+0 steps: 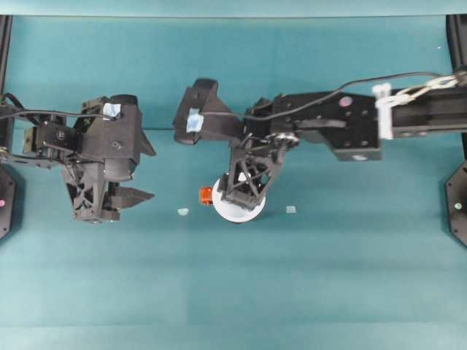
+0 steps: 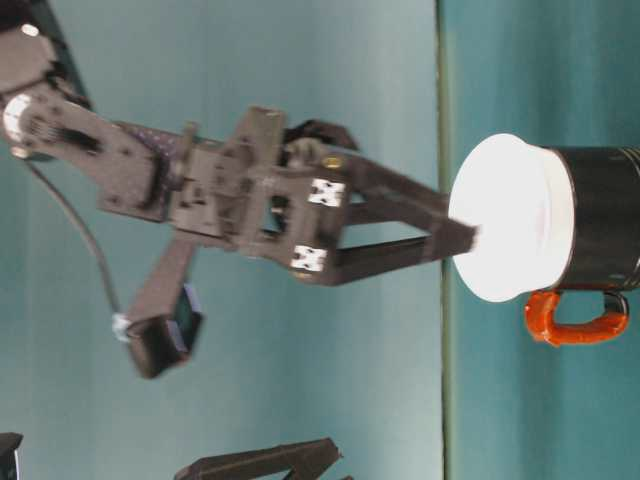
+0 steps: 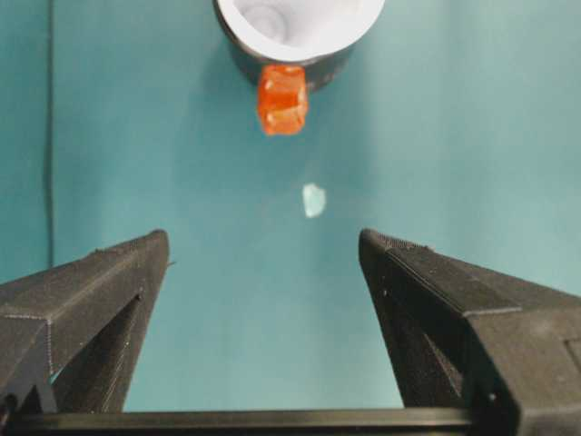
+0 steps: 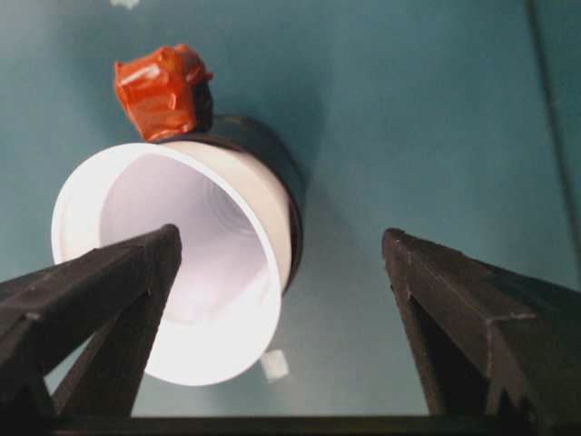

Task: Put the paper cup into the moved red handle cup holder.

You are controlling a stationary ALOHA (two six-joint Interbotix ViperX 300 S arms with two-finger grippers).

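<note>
The white paper cup (image 1: pixel 235 212) stands upright inside the black red handle cup holder (image 2: pixel 603 215), its flared rim (image 2: pixel 510 218) sticking up above the holder. The red handle (image 1: pixel 206 195) points toward the left arm. My right gripper (image 4: pixel 280 238) hangs open just above the cup (image 4: pixel 195 263), one finger (image 4: pixel 109 300) over its mouth and the other (image 4: pixel 472 318) well outside the holder (image 4: pixel 272 154). From table level its fingertips (image 2: pixel 470 236) reach the rim. My left gripper (image 3: pixel 263 238) is open and holds nothing, a short way off from the handle (image 3: pixel 282 98).
Two small pale tape marks (image 1: pixel 182 211) (image 1: pixel 290 209) lie on the teal table either side of the holder. The right arm (image 1: pixel 343 124) stretches in across the middle. The left arm's body (image 1: pixel 102 157) sits at the table's left.
</note>
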